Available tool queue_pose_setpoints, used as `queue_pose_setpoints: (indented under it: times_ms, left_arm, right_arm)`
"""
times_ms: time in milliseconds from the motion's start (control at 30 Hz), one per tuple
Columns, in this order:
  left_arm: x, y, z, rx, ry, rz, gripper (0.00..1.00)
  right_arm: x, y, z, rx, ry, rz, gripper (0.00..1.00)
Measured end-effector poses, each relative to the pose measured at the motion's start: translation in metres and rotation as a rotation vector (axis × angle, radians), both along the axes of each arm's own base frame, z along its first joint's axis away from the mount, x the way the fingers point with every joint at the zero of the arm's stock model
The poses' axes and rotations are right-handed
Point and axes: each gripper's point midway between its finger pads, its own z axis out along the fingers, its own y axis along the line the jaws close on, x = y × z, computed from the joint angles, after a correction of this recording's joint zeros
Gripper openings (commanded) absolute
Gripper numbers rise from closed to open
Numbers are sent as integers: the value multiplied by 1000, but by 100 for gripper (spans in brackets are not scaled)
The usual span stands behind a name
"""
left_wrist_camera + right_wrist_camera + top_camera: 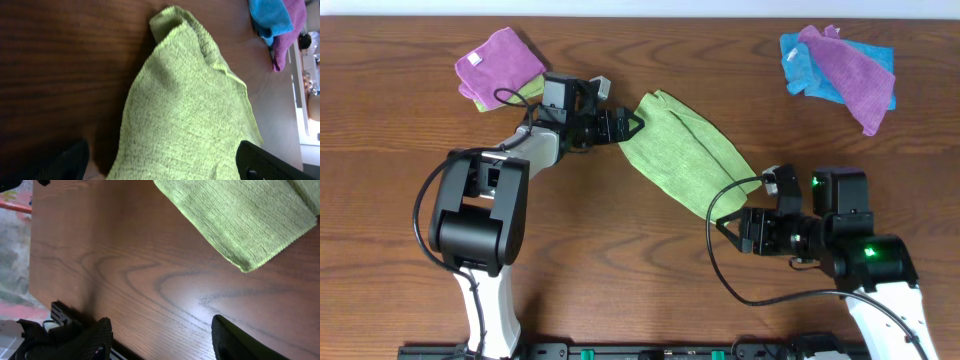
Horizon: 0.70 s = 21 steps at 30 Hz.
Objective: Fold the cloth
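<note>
The lime-green cloth [690, 150] lies on the wooden table as a folded, elongated strip running from upper left to lower right. My left gripper [632, 125] is at its upper-left end, open, with its fingers wide apart on either side of the cloth [190, 100]. In the left wrist view the gripper [160, 160] has cloth between its fingers, not pinched. My right gripper [722, 228] is open and empty just below the cloth's lower-right end. In the right wrist view the gripper [160, 335] is over bare wood, with the cloth's corner [240, 215] ahead of it.
A purple cloth [500, 60] lies at the back left, behind my left arm, with a bit of green showing under it. A bright blue cloth [805, 65] and a purple cloth [855, 75] are piled at the back right, and show in the left wrist view [270, 17].
</note>
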Motion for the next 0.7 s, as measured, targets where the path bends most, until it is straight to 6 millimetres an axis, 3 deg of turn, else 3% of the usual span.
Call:
queue_pose_setpoints:
  times_ms: [333, 700]
  left_arm:
    - [-4, -6, 1, -26, 9, -26, 95]
    - [-33, -35, 2, -87, 95, -123, 99]
  right_arm:
    - [-3, -1, -2, -6, 16, -4, 64]
    - [-2, -6, -6, -37, 21, -20, 65]
